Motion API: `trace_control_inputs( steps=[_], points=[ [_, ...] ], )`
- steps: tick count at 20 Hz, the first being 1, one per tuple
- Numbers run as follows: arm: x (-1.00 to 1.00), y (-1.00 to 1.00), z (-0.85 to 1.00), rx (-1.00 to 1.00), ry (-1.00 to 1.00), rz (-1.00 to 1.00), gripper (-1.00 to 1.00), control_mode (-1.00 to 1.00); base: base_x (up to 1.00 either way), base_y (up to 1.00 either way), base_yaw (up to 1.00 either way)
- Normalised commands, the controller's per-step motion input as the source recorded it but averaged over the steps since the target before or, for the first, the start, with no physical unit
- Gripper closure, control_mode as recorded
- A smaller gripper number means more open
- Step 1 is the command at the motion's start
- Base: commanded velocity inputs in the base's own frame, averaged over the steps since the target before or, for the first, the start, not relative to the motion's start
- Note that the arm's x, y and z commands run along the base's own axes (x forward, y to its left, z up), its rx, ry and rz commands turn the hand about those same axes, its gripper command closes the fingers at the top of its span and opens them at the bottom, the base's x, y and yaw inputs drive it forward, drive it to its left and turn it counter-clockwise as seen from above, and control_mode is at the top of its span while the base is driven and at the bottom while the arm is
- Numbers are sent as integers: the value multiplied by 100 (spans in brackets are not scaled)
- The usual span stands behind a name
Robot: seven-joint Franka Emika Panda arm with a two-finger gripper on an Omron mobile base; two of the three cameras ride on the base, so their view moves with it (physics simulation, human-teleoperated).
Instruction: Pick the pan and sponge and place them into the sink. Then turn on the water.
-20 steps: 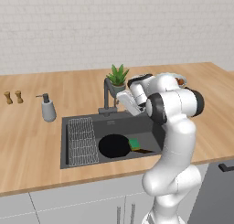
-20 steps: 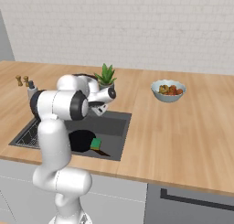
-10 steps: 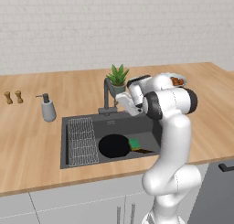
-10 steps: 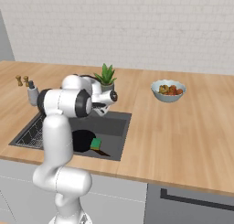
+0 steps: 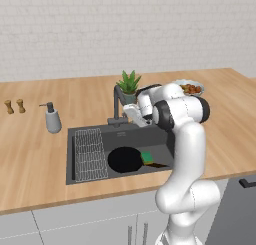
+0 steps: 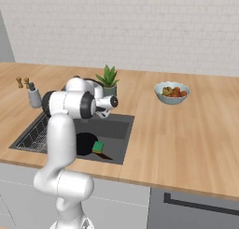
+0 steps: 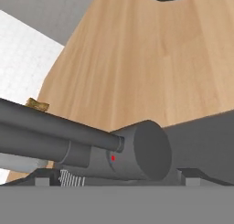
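Observation:
The black pan (image 5: 125, 159) lies on the floor of the dark grey sink (image 5: 160, 139), its handle pointing right. The green sponge (image 5: 147, 156) rests beside it, also seen as sponge (image 6: 98, 147) next to the pan (image 6: 85, 144). My gripper (image 5: 133, 112) hangs over the sink's back edge, right at the base of the dark faucet (image 5: 117, 105). In the hand view the faucet's round body (image 7: 137, 157) and lever (image 7: 55, 129) sit very close, between my spread fingertips (image 7: 189, 176); the gripper (image 7: 118, 178) is open. No water stream is in view.
A wire rack (image 5: 90, 153) fills the sink's left part. A grey soap dispenser (image 5: 52, 120) and two small shakers (image 5: 14, 106) stand on the left counter. A potted plant (image 5: 129, 85) stands behind the faucet, a fruit bowl (image 6: 172, 92) to the right.
The hand has edged a little closer to the faucet base and the elbow shifted slightly. Pan and sponge have stayed put.

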Motion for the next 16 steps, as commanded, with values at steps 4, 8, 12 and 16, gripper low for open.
trace_control_inputs(
  steps=[4, 8, 12, 16],
  points=[
    [33, 1, -16, 1, 0, 0, -100, -100, 0, 0, 0],
    [29, 0, -10, 2, 0, 0, -100, -100, 0, 0, 0],
    [25, 0, -11, 2, 0, 0, -100, -100, 0, 0, 0],
    [9, 0, -4, 0, 0, 0, 100, -100, 0, 0, 0]
  ],
)
